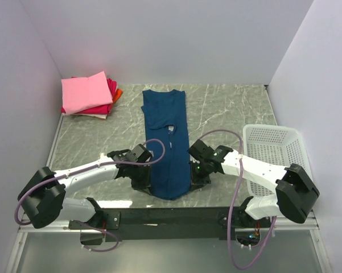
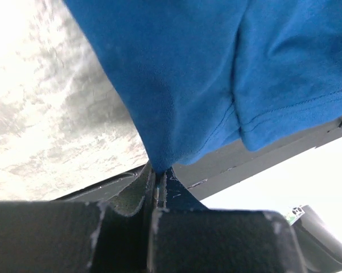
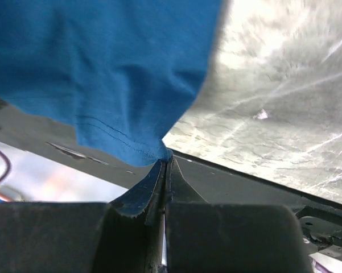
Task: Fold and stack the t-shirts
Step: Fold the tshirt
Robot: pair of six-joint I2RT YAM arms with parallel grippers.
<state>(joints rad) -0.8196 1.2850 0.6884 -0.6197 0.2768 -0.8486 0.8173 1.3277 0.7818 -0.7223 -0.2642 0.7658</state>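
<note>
Left hand [image 1: 148, 183] clamped on blue shirt [image 1: 165, 116] hem, right hand [image 1: 192, 178] likewise (both arms low)

flat shirt [image 1: 166, 145]: table [image 1: 227, 108] centre | folded stack [image 1: 86, 94]: far-left corner | basket [image 1: 271, 128]: right edge

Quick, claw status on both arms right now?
Left claw: closed, pinching the blue t-shirt at its near edge.
Right claw: closed, pinching the same shirt's near edge.
</note>
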